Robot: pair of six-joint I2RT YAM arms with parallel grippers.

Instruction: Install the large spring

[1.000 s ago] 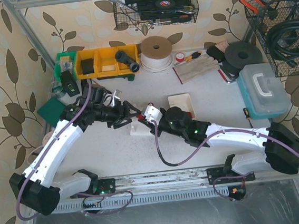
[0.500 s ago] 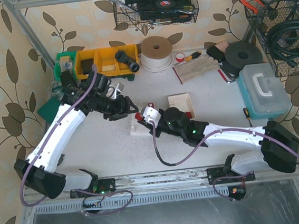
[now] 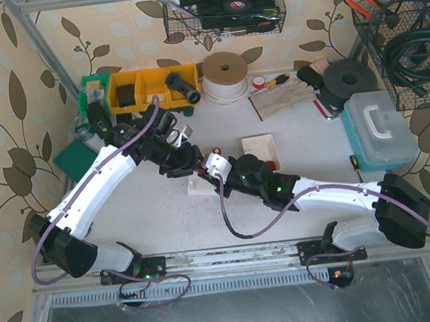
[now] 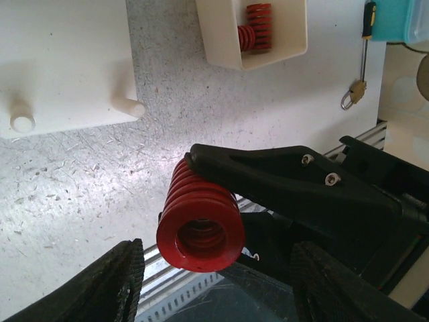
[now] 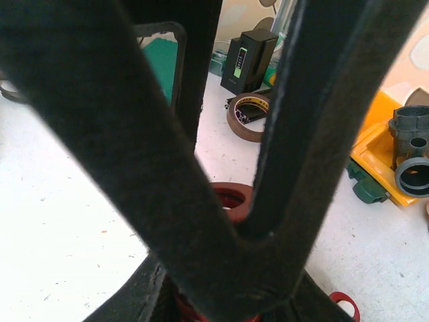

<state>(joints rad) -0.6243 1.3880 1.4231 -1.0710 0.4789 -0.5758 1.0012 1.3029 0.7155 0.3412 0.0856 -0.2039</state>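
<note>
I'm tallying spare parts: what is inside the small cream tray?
At least two red springs lie in the cream tray, close to one wall. The left wrist picture's edge cuts off the rest of the tray, so anything there is unseen.

On the desk (image 3: 159, 212), the two hands meet at the middle: the left hand (image 3: 187, 161) on the left, the right hand (image 3: 205, 169) just beside it on the right. The spring (image 4: 201, 225) sits in the right hand, between the left hand's spread fingers (image 4: 120, 282). Below them lies the peg plate (image 3: 198, 187). The tray (image 3: 258, 137) lies to its right, with more springs (image 4: 257, 30) in it. Bins (image 3: 143, 88) stand at the back left and a toolbox (image 3: 379, 126) at the far right.
</note>
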